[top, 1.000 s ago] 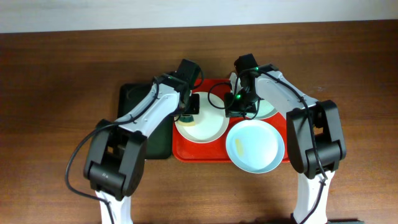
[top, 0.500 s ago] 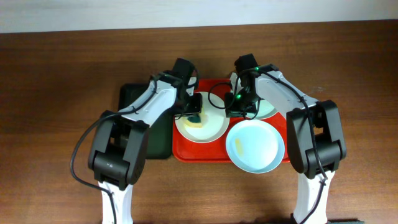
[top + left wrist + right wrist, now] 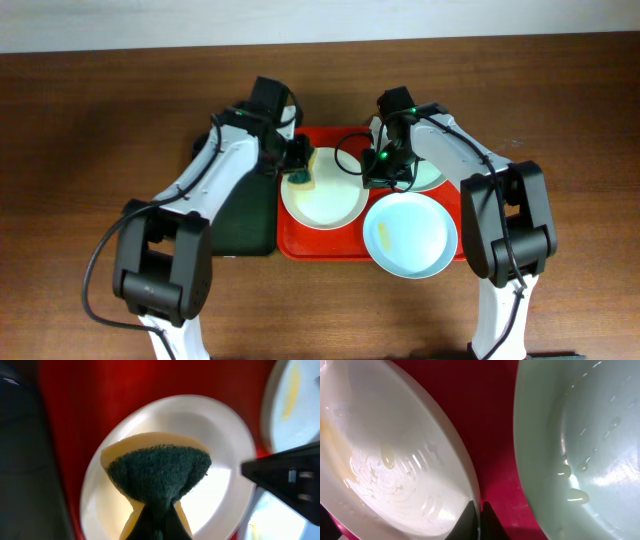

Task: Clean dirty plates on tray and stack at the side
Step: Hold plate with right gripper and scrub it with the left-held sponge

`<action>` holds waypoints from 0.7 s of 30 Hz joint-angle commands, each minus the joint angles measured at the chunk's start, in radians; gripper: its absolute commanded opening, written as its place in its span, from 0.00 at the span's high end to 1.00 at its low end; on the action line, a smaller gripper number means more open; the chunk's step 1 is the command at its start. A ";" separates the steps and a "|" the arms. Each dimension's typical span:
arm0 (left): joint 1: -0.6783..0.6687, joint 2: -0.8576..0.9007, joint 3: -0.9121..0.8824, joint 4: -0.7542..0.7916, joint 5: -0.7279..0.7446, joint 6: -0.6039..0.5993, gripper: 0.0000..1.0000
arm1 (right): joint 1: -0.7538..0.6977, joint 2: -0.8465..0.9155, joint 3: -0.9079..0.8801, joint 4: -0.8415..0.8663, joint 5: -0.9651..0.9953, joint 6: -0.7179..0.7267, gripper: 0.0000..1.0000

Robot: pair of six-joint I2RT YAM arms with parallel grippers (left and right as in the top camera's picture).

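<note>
Now the left gripper (image 3: 298, 168) hangs over the far-left part of the white plate (image 3: 330, 200), its fingers clamped tight on a sponge (image 3: 303, 180). From the left wrist you see that sponge (image 3: 160, 467) well: yellow body, dark green scouring face, folded up where the fingers pinch it at the bottom of the view, with the white plate (image 3: 220, 485) right beneath it. Across the plate, the right gripper (image 3: 385, 175) sits at the far-right rim. The right wrist view shows its tips (image 3: 478, 516) drawn close together, nipping the edge of the white plate (image 3: 395, 435), whose surface is wet and streaked. All three plates lie on the red tray (image 3: 300, 245). The white one sits left of centre. The front blue-green plate (image 3: 410, 235) lies at the near right, overhanging the tray's edge, a yellowish smear on it. The back blue-green plate (image 3: 432, 178) is half hidden under the right arm. Just left of the red tray lies a dark green tray (image 3: 240, 215) on the brown table (image 3: 100, 150).
</note>
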 commanded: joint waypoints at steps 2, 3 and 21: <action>-0.038 0.069 -0.077 0.054 -0.093 -0.027 1.00 | 0.006 -0.008 -0.004 0.000 -0.006 0.009 0.96; -0.046 0.089 -0.078 0.056 -0.135 -0.046 1.00 | 0.006 -0.008 -0.004 0.000 -0.006 0.009 0.96; -0.043 -0.025 -0.011 0.051 0.006 -0.042 1.00 | 0.006 -0.008 -0.004 -0.002 -0.006 0.009 0.96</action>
